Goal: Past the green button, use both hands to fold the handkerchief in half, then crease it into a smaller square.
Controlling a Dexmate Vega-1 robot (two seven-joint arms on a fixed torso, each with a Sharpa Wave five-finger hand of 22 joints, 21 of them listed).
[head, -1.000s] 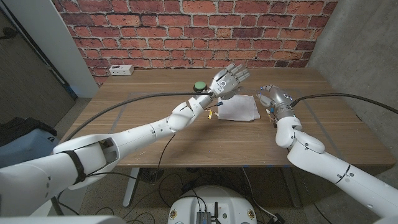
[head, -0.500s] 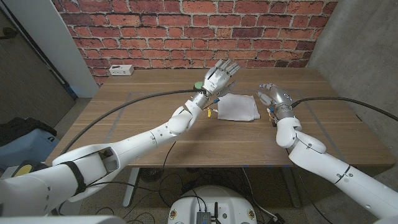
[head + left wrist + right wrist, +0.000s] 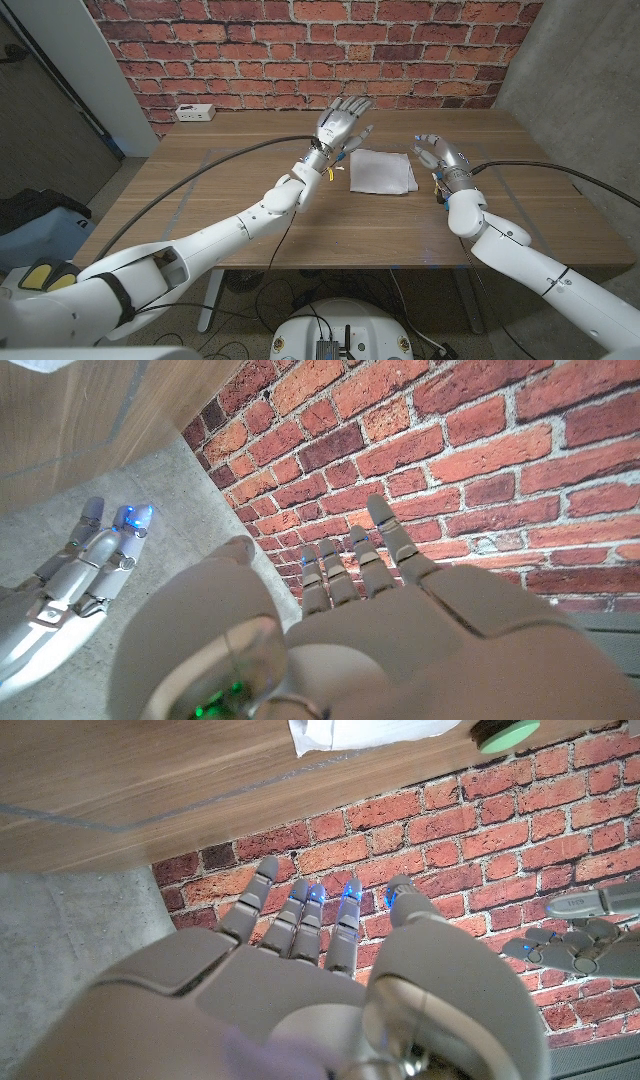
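Handkerchief [image 3: 381, 171] lies on the desk [image 3: 250, 215], white, already folded into a small rectangle, roughly mid-desk and a bit toward the far edge. Neither hand touches it. In the right wrist view a piece of it [image 3: 372, 733] shows on the wood, near the green button [image 3: 505, 731].

Left hand [image 3: 340, 124] is raised above the desk, fingers spread apart, holding nothing. It sits over the spot just beside the handkerchief's left edge, toward the far edge. Left wrist view agrees: fingers [image 3: 390, 545] extended and separated, brick wall [image 3: 500, 450] behind them.

Right hand [image 3: 438, 160] hovers close to the handkerchief's right edge, clear of the cloth, fingers loosely curved but apart, nothing in it. Right wrist view shows its fingers [image 3: 300, 920] splayed, with blue-lit tips.

In the head view the button cannot be made out, the left hand stands in front of that area.

White power strip [image 3: 194, 113] sits at the far left corner of the desk. Black cables [image 3: 200, 170] run along both arms.
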